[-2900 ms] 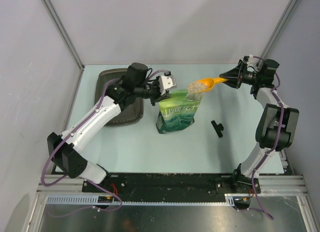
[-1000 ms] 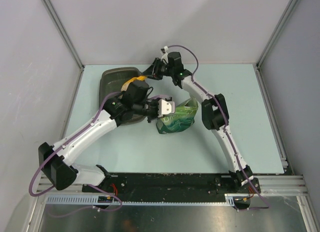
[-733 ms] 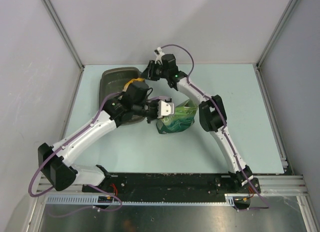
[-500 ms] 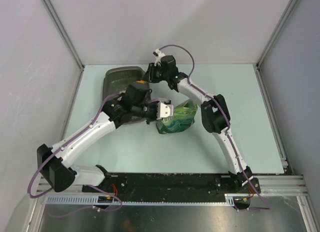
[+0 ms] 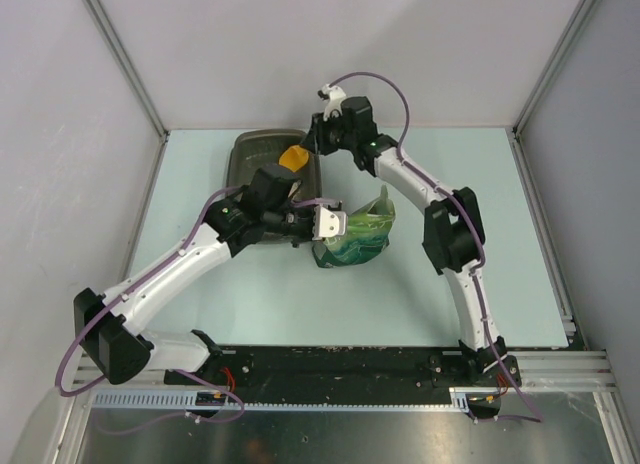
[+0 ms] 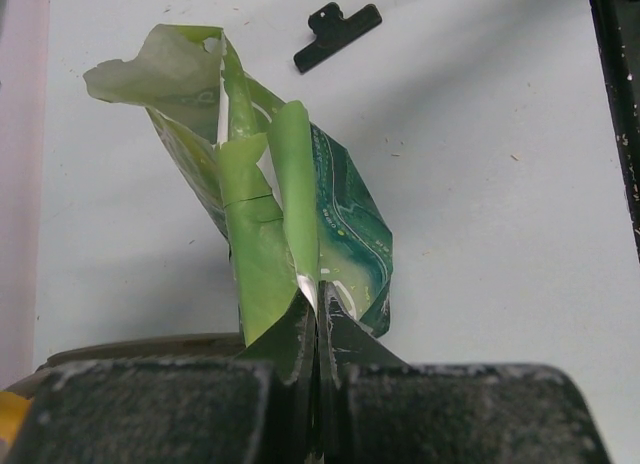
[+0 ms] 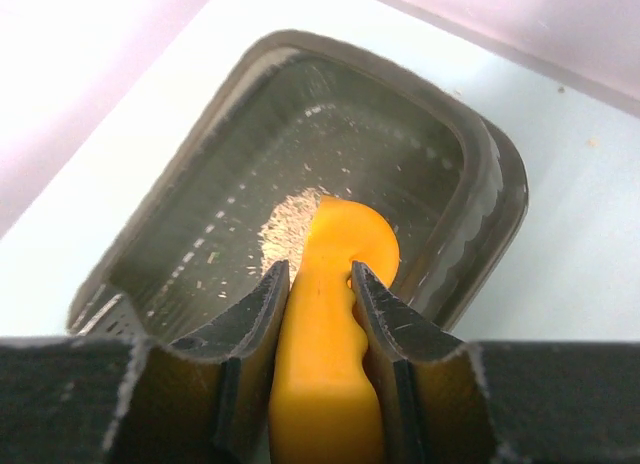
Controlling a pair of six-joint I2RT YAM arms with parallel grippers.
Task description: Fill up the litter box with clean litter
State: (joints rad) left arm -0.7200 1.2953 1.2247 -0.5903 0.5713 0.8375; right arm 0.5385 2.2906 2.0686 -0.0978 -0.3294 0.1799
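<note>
**Litter box**: a shallow dark brown-grey plastic tray with rounded corners and a raised rim. It lies at the rear of the pale table, left of centre, with its near end under the left arm. The right wrist view shows a ribbed floor carrying one small patch of clean litter. The litter is pale beige granules, with stray grains scattered around the patch, and most of the floor is bare. The overhead view does not resolve the granules.

**Orange scoop**: smooth glossy plastic, with its rounded bowl end over the box floor, just beside the patch.

**Right gripper**: jaws partly apart and clamped on the scoop's handle.

**Left gripper**: jaws fully closed, pinching an edge of the green pouch. The pouch is crumpled printed film, standing with its top open. In the overhead view it sits just right of the box.

**Black clip**: lies on the table beyond the pouch. Only the left wrist view shows it.
</note>
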